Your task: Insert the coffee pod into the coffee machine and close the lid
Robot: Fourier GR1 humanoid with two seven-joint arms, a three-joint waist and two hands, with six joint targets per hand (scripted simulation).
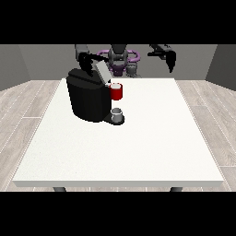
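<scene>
A black coffee machine (pixel 87 99) stands on the white table (pixel 138 147), left of the middle. Its grey lid (pixel 102 70) is tilted up at the top. A red pod holder (pixel 117 92) juts out at the machine's front, with a pale top that may be the pod. A small grey cup (pixel 118 114) rests on the machine's base below it. The hand at the view's left (pixel 85 62) is just behind the machine's top, next to the raised lid. The hand at the view's right (pixel 171 60) hangs in the air far from the machine, fingers straight and pointing down.
The robot's torso (pixel 119 59) is behind the table's far edge. The table's front edge runs along the bottom of the view, and a wooden floor (pixel 27 106) surrounds the table.
</scene>
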